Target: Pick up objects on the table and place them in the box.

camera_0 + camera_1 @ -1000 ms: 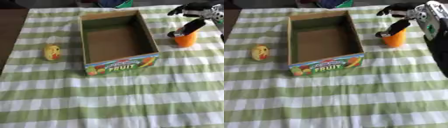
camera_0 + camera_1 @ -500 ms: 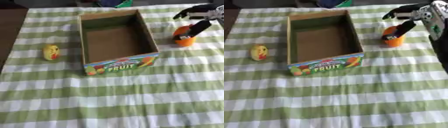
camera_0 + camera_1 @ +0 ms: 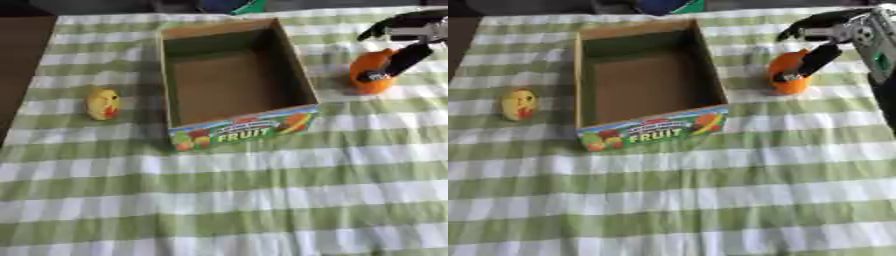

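Yellow ball [image 3: 102, 103] at nine o'clock lies untouched on the cloth. Box [image 3: 178, 118] at centre holds nothing. At two o'clock the right hand [image 3: 826, 39] reaches for the orange cup [image 3: 787, 73], on the cloth. Nothing boxed yet; both items remain.

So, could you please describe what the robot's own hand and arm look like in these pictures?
Only the right hand shows, at the upper right. Its fingers are slim, black and matte, joined to a silver-grey metallic block at the palm. Behind it, in the right eye view, the forearm is a broad dark casing; the block has a greenish mark. No cables or lettering can be made out. The left hand is out of view.
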{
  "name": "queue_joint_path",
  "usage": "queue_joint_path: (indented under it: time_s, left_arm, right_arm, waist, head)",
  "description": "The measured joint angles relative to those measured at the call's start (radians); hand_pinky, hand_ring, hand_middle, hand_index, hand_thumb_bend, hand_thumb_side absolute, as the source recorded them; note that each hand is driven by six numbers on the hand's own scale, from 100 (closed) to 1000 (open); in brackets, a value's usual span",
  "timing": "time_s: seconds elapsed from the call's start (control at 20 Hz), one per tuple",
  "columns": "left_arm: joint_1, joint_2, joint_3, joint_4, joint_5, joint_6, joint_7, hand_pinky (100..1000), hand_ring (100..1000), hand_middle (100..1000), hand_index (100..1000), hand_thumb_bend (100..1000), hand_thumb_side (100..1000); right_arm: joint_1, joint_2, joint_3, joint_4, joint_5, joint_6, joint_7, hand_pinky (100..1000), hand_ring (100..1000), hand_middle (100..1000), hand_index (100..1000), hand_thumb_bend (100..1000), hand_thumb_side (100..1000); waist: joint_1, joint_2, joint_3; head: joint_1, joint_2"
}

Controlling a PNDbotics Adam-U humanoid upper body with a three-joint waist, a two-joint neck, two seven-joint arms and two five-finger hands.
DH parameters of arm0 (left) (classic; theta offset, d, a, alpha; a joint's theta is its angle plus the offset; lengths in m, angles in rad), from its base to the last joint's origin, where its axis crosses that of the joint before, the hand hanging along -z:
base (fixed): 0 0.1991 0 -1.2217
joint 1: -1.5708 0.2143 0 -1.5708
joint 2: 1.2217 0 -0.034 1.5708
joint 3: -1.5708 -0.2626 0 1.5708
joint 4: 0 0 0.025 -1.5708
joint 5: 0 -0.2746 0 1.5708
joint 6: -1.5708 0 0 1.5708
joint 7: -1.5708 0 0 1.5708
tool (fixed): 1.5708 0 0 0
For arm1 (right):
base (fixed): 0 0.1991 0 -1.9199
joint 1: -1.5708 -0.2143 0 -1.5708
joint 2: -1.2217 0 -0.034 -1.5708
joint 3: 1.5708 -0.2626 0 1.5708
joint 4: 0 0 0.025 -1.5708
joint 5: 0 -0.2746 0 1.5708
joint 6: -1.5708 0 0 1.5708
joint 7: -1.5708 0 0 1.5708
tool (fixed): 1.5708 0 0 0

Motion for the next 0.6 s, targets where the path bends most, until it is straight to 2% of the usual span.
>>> queue_joint_path:
  time_s: [0.2,0.3,0.4,0.45,0.6]
  left_arm:
    - [0.000,-0.001,0.000,0.000,0.000,0.000,0.000,616,633,696,812,100,940]
    - [0.000,-0.005,0.000,0.000,0.000,0.000,0.000,616,631,694,810,100,939]
    - [0.000,-0.007,0.000,0.000,0.000,0.000,0.000,616,631,694,809,100,939]
    - [0.000,-0.007,0.000,0.000,0.000,0.000,0.000,616,630,693,809,100,939]
    - [0.000,-0.007,0.000,0.000,0.000,0.001,-0.001,616,629,691,808,100,939]
  right_arm:
    - [0.005,-0.001,-0.004,0.006,0.003,-0.008,0.023,840,961,947,1000,443,620]
    - [0.007,-0.001,-0.006,0.008,0.009,-0.009,0.026,828,943,881,905,403,635]
    - [0.007,-0.001,-0.006,0.009,0.010,-0.011,0.026,821,933,844,854,392,640]
    - [0.007,-0.001,-0.006,0.008,0.010,-0.012,0.025,812,913,790,800,382,645]
    - [0.012,-0.009,-0.006,-0.007,0.001,-0.019,0.018,802,893,749,763,384,647]
  waist:
    - [0.000,0.001,0.000]
    - [0.000,0.001,0.000]
    - [0.001,0.002,0.000]
    - [0.001,0.003,-0.001]
    - [0.001,0.004,-0.004]
  head:
    - [0.001,0.000]
    - [0.001,0.000]
    - [0.001,0.000]
    - [0.001,0.000]
    - [0.001,0.000]
